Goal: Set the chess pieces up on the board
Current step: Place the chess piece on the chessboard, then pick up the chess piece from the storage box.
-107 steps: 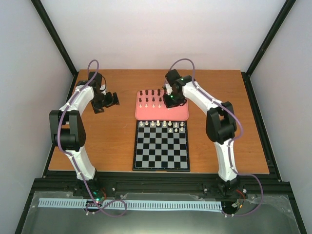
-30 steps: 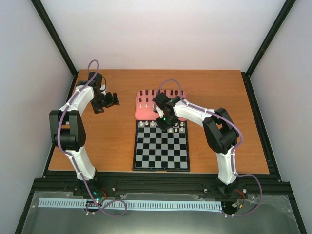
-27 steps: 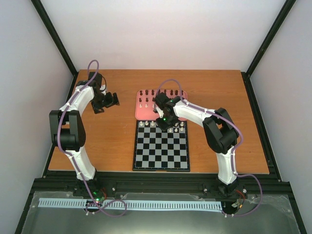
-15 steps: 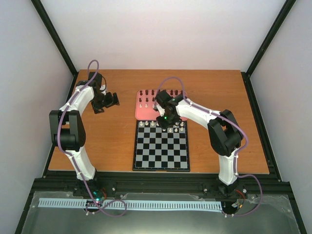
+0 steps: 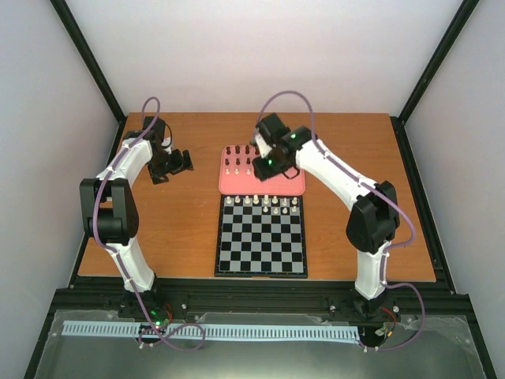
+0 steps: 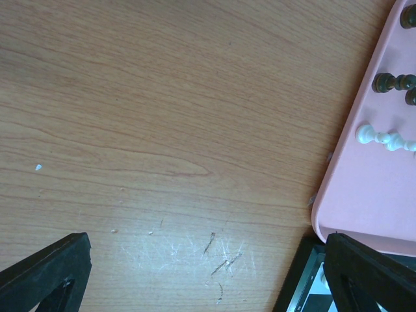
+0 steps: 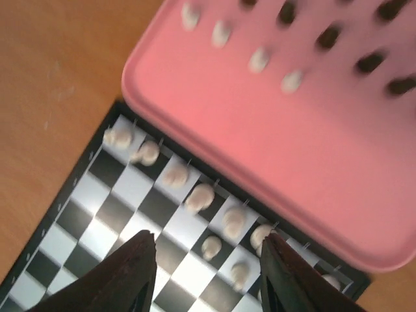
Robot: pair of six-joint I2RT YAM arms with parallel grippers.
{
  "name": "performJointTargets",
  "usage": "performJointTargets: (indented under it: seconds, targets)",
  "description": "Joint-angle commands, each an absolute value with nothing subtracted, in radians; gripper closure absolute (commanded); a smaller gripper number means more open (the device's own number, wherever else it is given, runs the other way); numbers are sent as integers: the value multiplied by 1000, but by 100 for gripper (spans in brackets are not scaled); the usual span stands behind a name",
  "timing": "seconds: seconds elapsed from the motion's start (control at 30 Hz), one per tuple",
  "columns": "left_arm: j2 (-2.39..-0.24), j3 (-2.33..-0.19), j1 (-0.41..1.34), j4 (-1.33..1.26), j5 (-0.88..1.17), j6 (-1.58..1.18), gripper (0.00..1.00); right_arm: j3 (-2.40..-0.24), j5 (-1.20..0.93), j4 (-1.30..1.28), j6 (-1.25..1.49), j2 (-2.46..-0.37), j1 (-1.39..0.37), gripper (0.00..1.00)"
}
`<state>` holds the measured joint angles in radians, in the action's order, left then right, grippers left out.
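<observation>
The checkered board lies at the table's middle, with several cream chess pieces along its far rows. More cream pieces and dark pieces stand on the pink tray behind it. My right gripper hovers over the tray's middle, open and empty. In the blurred right wrist view its gripper is above the board's far row of cream pieces. My left gripper is open and empty over bare wood left of the tray; its gripper shows nothing between the fingers.
The left wrist view shows the tray's left edge with dark pieces and two cream pieces, and the board's corner. Black frame posts stand at the table's back corners.
My right gripper went from the tray down to the board's far row, then lifted back over the tray with open jaws. The left arm has not moved.
</observation>
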<state>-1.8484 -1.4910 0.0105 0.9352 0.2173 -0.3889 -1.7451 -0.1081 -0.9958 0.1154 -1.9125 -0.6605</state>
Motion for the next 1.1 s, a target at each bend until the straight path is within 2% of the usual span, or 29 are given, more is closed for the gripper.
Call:
performJointTargets:
  seconds: [0.0, 0.13, 0.37, 0.67, 0.93, 1.07]
  targets:
    - [-1823, -1503, 12, 933, 223, -383, 0, -1923, -104, -1030, 130, -2054, -584, 53]
    - [-1825, -1508, 12, 937, 223, -383, 0, -2081, -66, -1039, 160, -2213, -548, 53]
    - [-1838, -1507, 12, 931, 236, -387, 0, -2229, -90, -1005, 160, -2374, -538, 53]
    - [-1847, -1500, 12, 925, 237, -387, 0, -2248, -130, -973, 159, -2452, -538, 53]
    - [-1852, -1504, 12, 928, 231, -385, 0, -2301, -153, -992, 159, -2515, -539, 63]
    - [-1855, -1505, 12, 928, 231, -386, 0, -2302, -146, -992, 158, -2521, -539, 64]
